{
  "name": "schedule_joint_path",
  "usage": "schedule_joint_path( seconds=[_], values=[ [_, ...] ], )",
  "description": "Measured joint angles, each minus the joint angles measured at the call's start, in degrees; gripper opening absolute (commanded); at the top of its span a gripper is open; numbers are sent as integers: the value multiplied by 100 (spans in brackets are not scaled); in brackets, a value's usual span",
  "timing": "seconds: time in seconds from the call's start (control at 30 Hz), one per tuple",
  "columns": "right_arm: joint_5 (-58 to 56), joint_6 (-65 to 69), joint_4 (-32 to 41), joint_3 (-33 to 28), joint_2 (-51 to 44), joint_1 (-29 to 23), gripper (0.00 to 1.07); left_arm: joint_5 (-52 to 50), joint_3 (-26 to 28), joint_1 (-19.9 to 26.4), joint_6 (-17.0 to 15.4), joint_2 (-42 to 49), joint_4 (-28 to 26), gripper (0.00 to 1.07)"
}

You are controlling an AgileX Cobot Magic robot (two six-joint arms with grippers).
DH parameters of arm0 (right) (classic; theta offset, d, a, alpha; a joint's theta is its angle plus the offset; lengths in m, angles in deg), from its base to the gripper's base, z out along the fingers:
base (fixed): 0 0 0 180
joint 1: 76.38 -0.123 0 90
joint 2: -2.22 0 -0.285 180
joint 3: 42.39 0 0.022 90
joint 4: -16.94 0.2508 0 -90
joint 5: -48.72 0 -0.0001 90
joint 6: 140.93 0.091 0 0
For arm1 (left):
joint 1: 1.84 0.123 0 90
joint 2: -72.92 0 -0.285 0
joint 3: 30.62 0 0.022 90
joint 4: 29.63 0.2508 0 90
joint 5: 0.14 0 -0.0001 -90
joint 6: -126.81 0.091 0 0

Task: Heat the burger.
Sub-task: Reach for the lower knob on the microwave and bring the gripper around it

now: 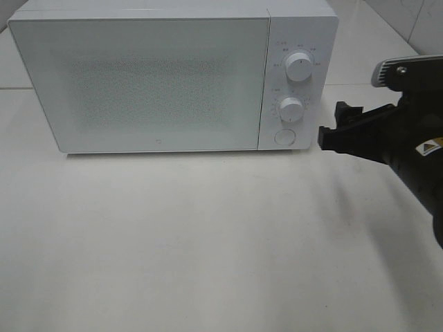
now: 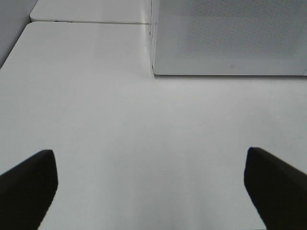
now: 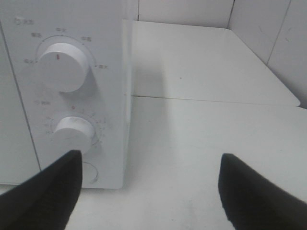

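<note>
Starting nearest, the right pincer (image 3: 148, 160) was found spread wide and empty above the counter (image 3: 201, 143). One of its fingers was placed just short of the round button (image 3: 92, 173) and the lower knob (image 3: 73, 132) of the microwave (image 1: 297, 28). The left pincer (image 2: 148, 153) was likewise opened fully with nothing in it, with bare counter ahead of it and the closed door (image 1: 138, 83) beyond. The burger was not to be seen in any view, and whether it lay behind that frosted door could not be told. Such a thing was judged light, soft and loosely stacked, easily crushed or slid apart. It was judged best taken gently, low across the sides of the bun.
</note>
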Motion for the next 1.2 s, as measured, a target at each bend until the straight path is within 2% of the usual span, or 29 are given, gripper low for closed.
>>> schedule_joint_path(
  seconds=[0.1, 0.2, 0.47, 0.83, 0.97, 1.2],
  values=[
    [11, -57, 74, 63, 74, -97, 76, 0, 0, 0, 0, 0, 0, 98],
    [126, -258, 481, 338, 372, -493, 76, 0, 0, 0, 0, 0, 0, 98],
    [115, -361, 751, 699, 613, -636, 76, 0, 0, 0, 0, 0, 0, 98],
    [109, -195, 716, 779, 693, -647, 76, 0, 0, 0, 0, 0, 0, 98],
    [178, 17, 435, 791, 974, -647, 76, 0, 0, 0, 0, 0, 0, 98],
    [367, 92, 338, 1146, 1409, -647, 76, 0, 0, 0, 0, 0, 0, 98]
  ],
)
